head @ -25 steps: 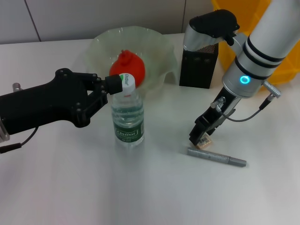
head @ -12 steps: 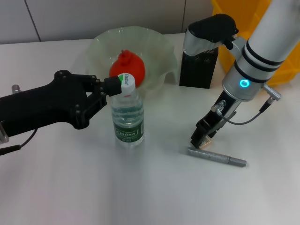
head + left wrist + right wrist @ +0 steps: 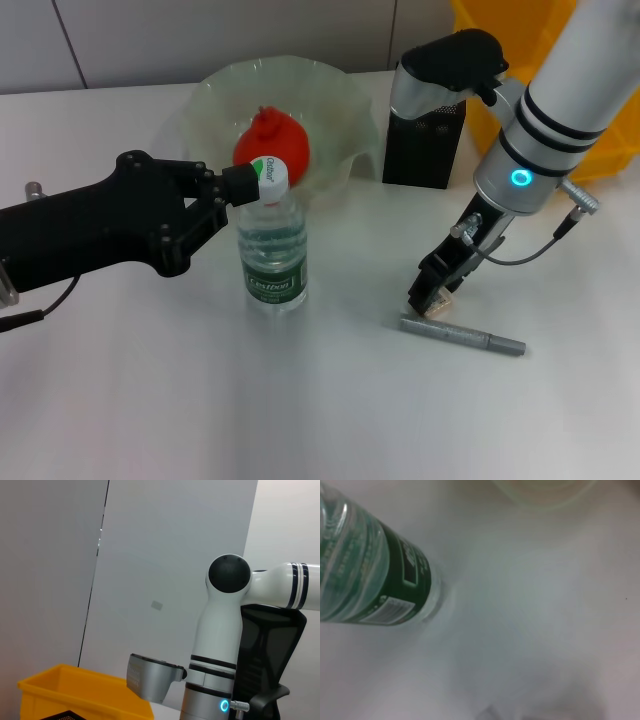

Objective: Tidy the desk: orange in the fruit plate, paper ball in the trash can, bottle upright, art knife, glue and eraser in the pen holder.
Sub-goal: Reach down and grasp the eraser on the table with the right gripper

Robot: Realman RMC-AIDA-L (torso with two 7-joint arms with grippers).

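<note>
Head view: the bottle (image 3: 271, 250) stands upright on the white bench (image 3: 150, 400), and everything else is placed from it. The left hand (image 3: 238, 188) is at the bottle's neck, its black fingers shut beside the white cap. Right behind the bottle sits the fruit plate (image 3: 340, 100), with the orange (image 3: 270, 142) resting inside it; the bottle's cap overlaps the fruit in this view. To the right of the bottle and farther back stands the pen holder (image 3: 423, 145), partly hidden by the right arm's grey and black joint. Behind the pen holder, the trash can (image 3: 470, 20) shows at the far edge and is mostly covered by the white arm. To the right of the bottle, on the near side, the right hand (image 3: 430, 298) is down at the bench, pressed on the eraser (image 3: 438, 306), of which only a tan edge shows under the fingertips. A grey pen-like tool (image 3: 462, 336) lies flat just in front of the eraser, nearly touching it.

The right wrist view shows the bottle's green label (image 3: 402, 577) and bare bench beside it.
</note>
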